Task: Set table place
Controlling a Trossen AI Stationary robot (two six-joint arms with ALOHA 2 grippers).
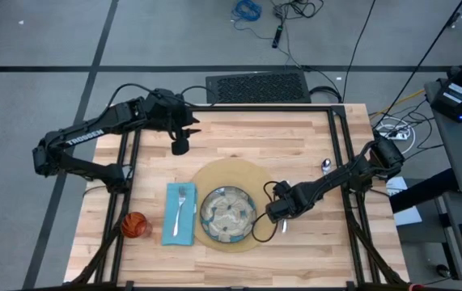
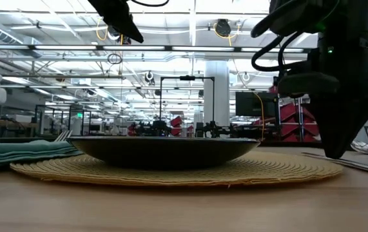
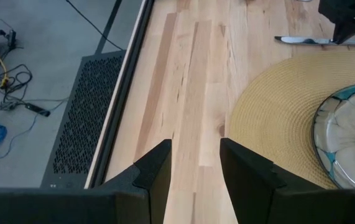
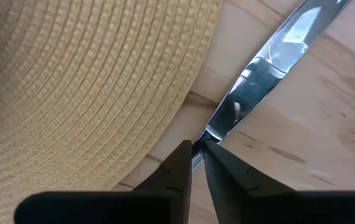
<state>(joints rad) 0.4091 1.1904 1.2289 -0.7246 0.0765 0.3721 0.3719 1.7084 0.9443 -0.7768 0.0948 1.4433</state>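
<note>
A silver knife (image 4: 261,68) lies on the wooden table (image 1: 311,137) just right of the round tan mat (image 1: 239,174). My right gripper (image 4: 197,146) stands over it, shut on it. The greenish patterned plate (image 1: 227,215) sits on the mat. A silver fork (image 1: 181,206) lies on the light-blue napkin (image 1: 179,213) left of the mat. The orange cup (image 1: 135,225) stands left of the napkin. A spoon (image 1: 326,166) lies on the table to the far right. My left gripper (image 3: 194,163) is open and empty, raised above the table beyond the mat. My right gripper pinches the knife between its two fingertips at a narrow part (image 4: 217,127) near its middle. The fingers (image 4: 180,158) come from above, pointing down and lying across the knife. The knife lies along the table beside the mat's right edge (image 4: 183,106).
A black perforated box (image 1: 256,87) sits beyond the table's far edge. Black frame rails (image 1: 345,153) run along the table's sides. Bare wood shows to the right of the knife (image 1: 311,242) and along the far side.
</note>
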